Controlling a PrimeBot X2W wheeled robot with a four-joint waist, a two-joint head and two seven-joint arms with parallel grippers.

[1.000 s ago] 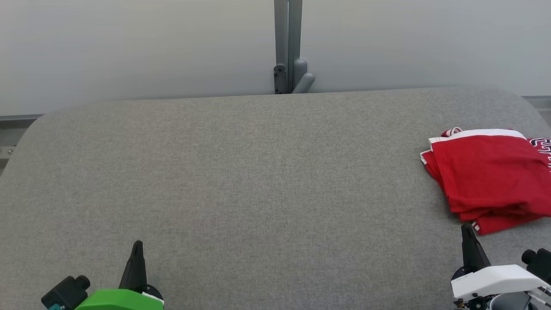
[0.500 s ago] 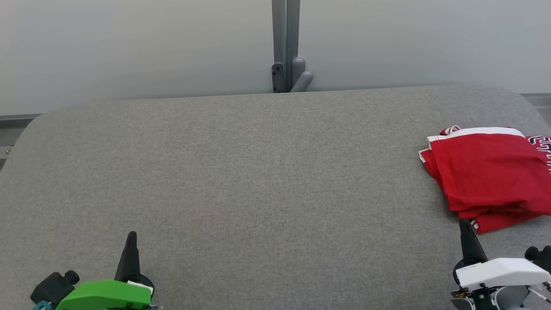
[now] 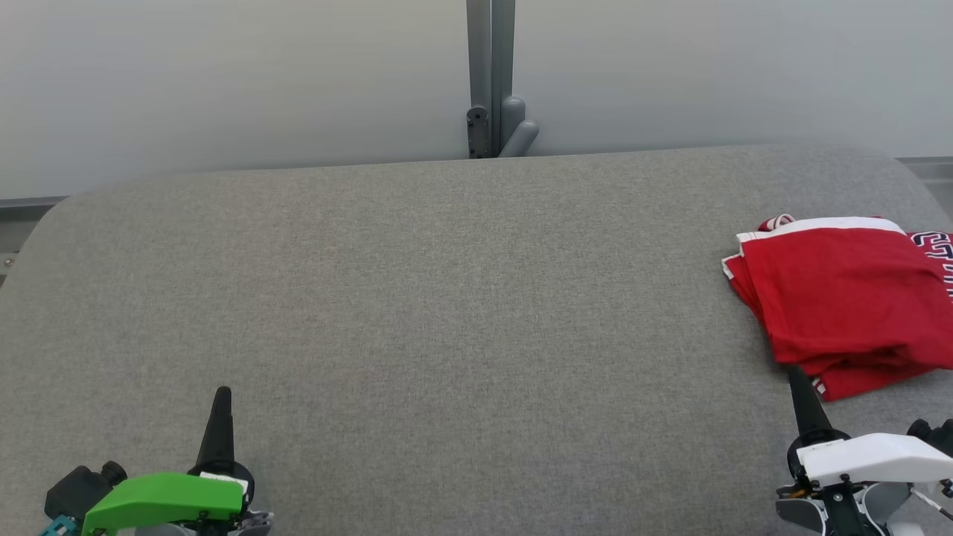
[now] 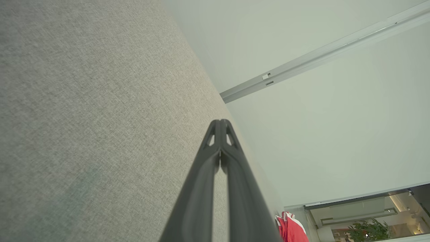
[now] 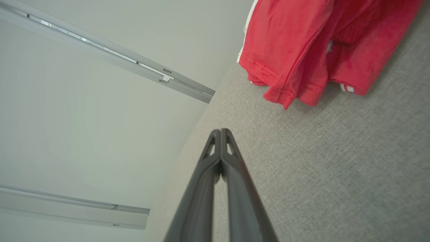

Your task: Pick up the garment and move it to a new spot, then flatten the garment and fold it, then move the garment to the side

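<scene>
I judge the job all but done: the red jersey (image 3: 841, 298) lies folded, as far as its cropped edge shows, at the grey table's (image 3: 447, 313) right side, while my left gripper (image 3: 222, 402) and right gripper (image 3: 802, 398) sit near me, empty, fingers pressed together.

Soft red cloth garment (image 3: 845, 298), coarse matt grey fabric table (image 3: 447, 298) (woven)
</scene>
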